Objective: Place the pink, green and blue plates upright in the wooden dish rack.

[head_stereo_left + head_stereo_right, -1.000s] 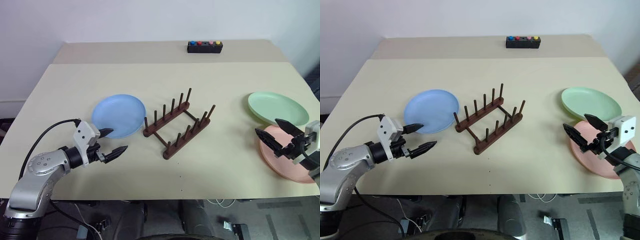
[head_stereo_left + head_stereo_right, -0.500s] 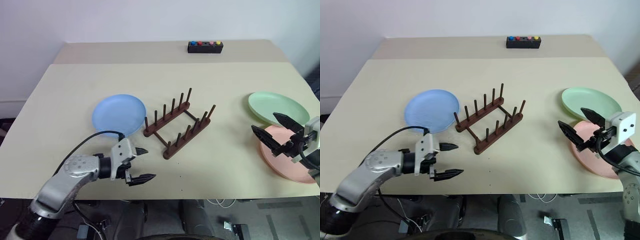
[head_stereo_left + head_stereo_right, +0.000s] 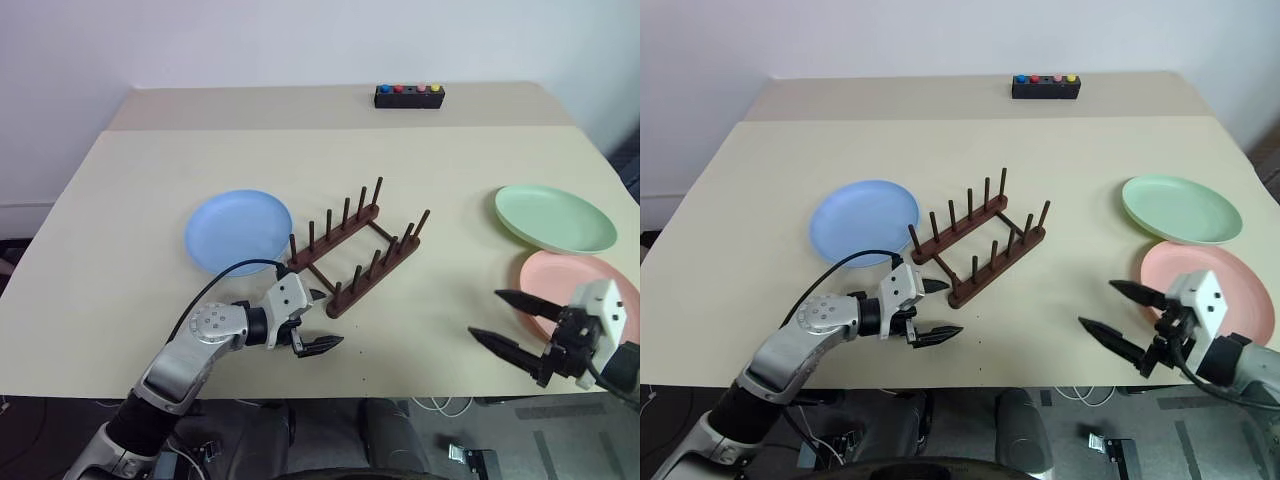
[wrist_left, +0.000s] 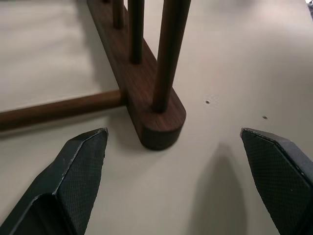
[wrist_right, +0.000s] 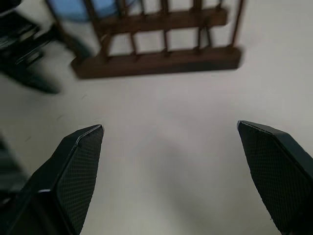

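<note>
Left gripper (image 3: pixel 312 321): wide open, empty, at wooden dish rack's (image 3: pixel 355 247) near end.
Right gripper (image 3: pixel 514 332): wide open, empty, beside pink plate (image 3: pixel 580 285).

Left arm reaches in from 7 o'clock, forearm angled toward 2 o'clock, wrist bent so the left gripper (image 3: pixel 314 320) points toward 3 o'clock, low over the surface. Fingers spread wide, nothing between them. Right arm enters from 4 o'clock; right gripper (image 3: pixel 508 322) points toward 9–10 o'clock, tilted slightly down. Its two black fingers (image 3: pixel 525 302) also stand wide apart, empty. Grippers well apart from each other.
</note>
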